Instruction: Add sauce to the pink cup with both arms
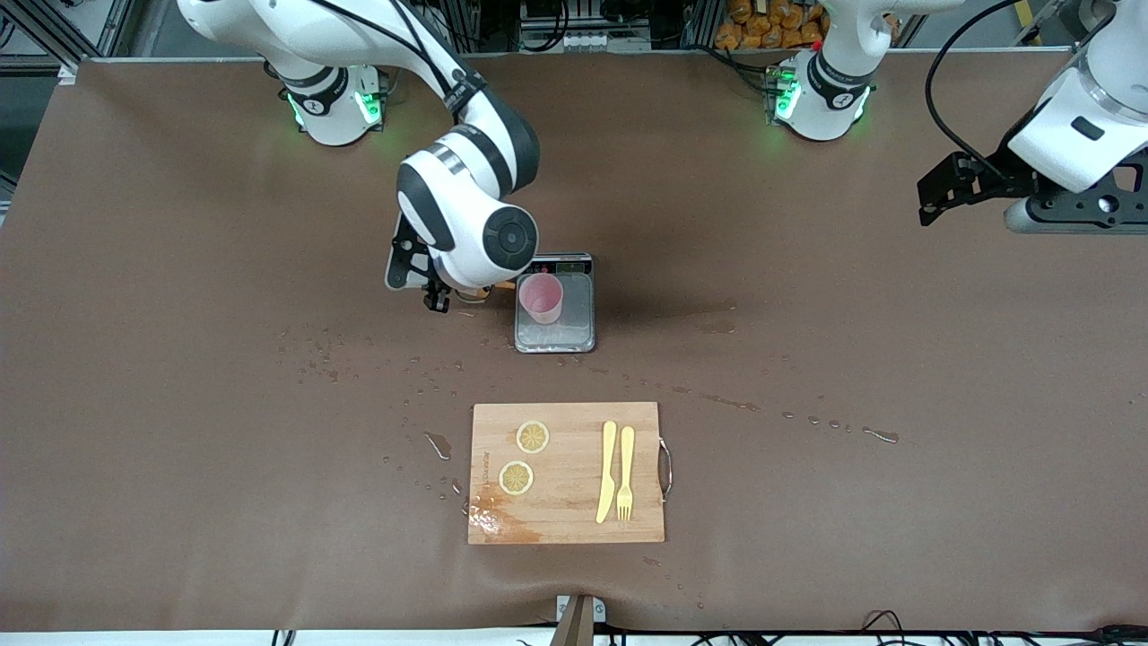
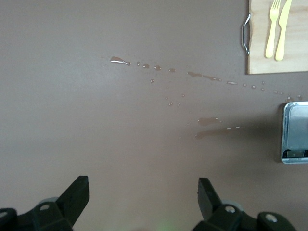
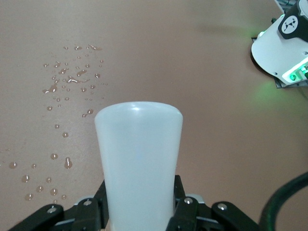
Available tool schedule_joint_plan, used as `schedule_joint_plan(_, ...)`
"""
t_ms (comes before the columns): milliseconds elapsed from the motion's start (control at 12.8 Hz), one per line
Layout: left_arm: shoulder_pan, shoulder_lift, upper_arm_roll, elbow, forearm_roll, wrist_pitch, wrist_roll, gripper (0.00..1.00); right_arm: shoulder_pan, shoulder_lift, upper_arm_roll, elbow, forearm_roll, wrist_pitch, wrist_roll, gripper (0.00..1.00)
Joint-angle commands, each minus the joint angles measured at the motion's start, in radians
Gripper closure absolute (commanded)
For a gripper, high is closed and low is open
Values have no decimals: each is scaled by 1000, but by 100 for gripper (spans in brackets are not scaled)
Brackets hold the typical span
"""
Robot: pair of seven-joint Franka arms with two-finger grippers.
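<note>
Centrally, small translucent whitish squeeze bottle (image 3: 138, 163) pinched between right gripper (image 3: 139, 207) fingers, tipped sideways, probably to aim the nozzle at the pale-pink plastic tumbler (image 1: 542, 297). Tumbler upright on a grey metal scale (image 1: 556, 336), likely for weighing the pour. At upper right of the front view, left gripper (image 2: 143, 197) waiting, fingers spread, holding nothing.

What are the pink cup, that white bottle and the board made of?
Pink cup: probably plastic, matte and evenly coloured. Sauce bottle in the right gripper: likely soft, milky translucent plastic. Cutting board: wood or bamboo, visible grain, with a metal handle.
</note>
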Motion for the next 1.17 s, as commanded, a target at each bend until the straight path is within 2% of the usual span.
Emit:
schedule_joint_plan(0,-6,-22,13,-4,19,-24,34,0,33,75,-11,117,-34,-81,27,48)
schedule_joint_plan(78,-4,-22,14,4,19,-24,34,0,33,87,-11,131,-35,-89,27,48)
schedule_joint_plan(234,-4,-21,16,2,19,-26,35,0,42,93,-11,132,-46,-89,26,61)
schedule_joint_plan(468,-4,-15,13,13,5,-23,35,0,43,93,-11,131,-49,-91,26,74)
schedule_joint_plan(1014,-6,-13,10,16,5,-21,17,0,43,98,-11,129,-49,-89,21,81)
schedule_joint_plan(1092,-6,-15,8,18,5,-21,19,0,43,96,-11,129,-49,-89,18,85)
